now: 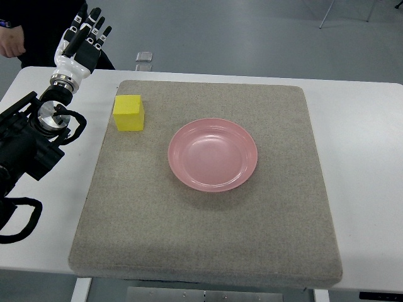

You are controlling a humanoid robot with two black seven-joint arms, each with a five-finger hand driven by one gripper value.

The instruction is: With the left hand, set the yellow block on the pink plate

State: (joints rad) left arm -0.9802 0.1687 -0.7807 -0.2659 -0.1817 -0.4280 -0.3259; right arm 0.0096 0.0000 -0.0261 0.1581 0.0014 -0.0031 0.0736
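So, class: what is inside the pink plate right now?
Nothing shows inside the pink plate; its whole bowl is bare. The yellow block sits apart on the grey mat. The mat under the plate is hidden.

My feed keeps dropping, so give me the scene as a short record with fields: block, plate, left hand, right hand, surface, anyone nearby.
block: yellow block sits on the mat, near its far left corner, untouched
plate: pink plate near the mat's middle, empty, apart from the block
left hand: left hand raised at the table's far left edge, fingers spread, holding nothing
right hand: not in view
surface: grey mat on a white table
nearby: a person's hand at the top left corner
task state: block not yet grasped
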